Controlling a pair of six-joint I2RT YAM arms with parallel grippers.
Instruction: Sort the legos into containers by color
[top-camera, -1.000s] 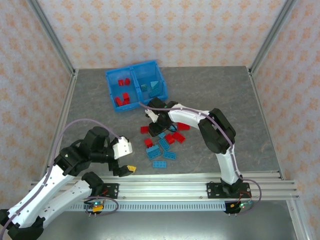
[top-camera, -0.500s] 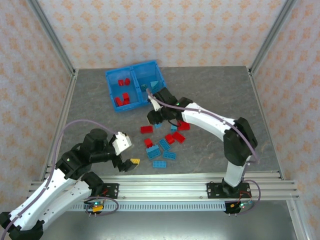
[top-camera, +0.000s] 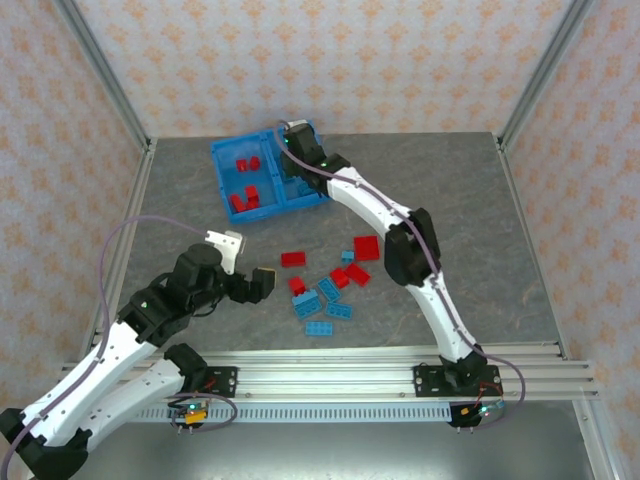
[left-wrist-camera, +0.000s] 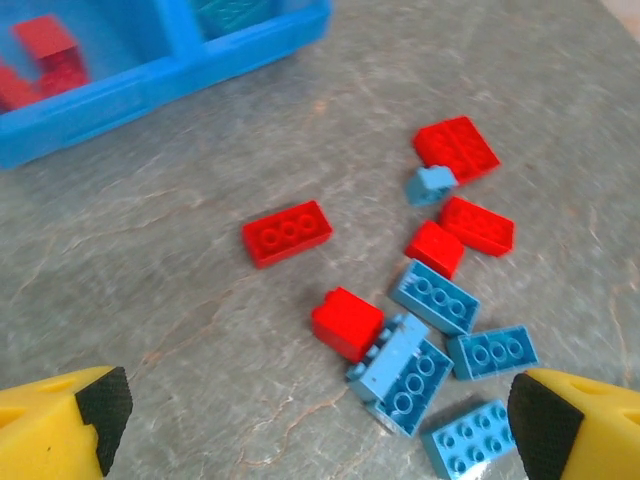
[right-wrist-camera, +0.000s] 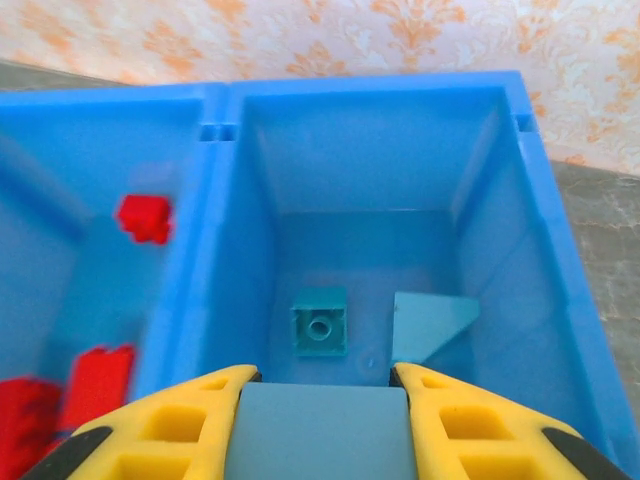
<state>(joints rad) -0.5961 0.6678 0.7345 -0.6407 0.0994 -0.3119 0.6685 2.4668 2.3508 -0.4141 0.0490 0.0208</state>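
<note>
While the left arm crouches at the near left of the grey table (top-camera: 450, 190), the left gripper (left-wrist-camera: 320, 410) hangs above the tabletop with its yellow fingers (left-wrist-camera: 50, 440) spread wide and nothing between them.

Further back and slightly to the right sits the blue bin (top-camera: 222, 160). Its left compartment (right-wrist-camera: 60, 260) holds only red bricks (top-camera: 250, 195), several of them scattered on its floor. The right compartment (right-wrist-camera: 360, 170) holds a small teal one-stud brick (right-wrist-camera: 320, 322) and a pale blue wedge piece (right-wrist-camera: 430, 322), lying side by side with a small gap between them.

Reaching from its base at the near right, the right arm stretches across the table to the bin. The right gripper (right-wrist-camera: 320, 385) hovers over the near side of the right compartment, its jaws clamped on a light blue brick (right-wrist-camera: 315, 435) held above the floor.

On the open table between the bin and the arm bases, to the right of the left gripper, lie the loose legos. A red six-stud brick (left-wrist-camera: 287, 232) lies alone at the left. A red block (left-wrist-camera: 346, 322) touches a cluster of light blue bricks (left-wrist-camera: 402, 370). Two more red pieces (left-wrist-camera: 478, 224) lie just behind that cluster. Furthest right and back, a red square plate (left-wrist-camera: 456, 149) has a small blue piece (left-wrist-camera: 432, 184) just beside it.
</note>
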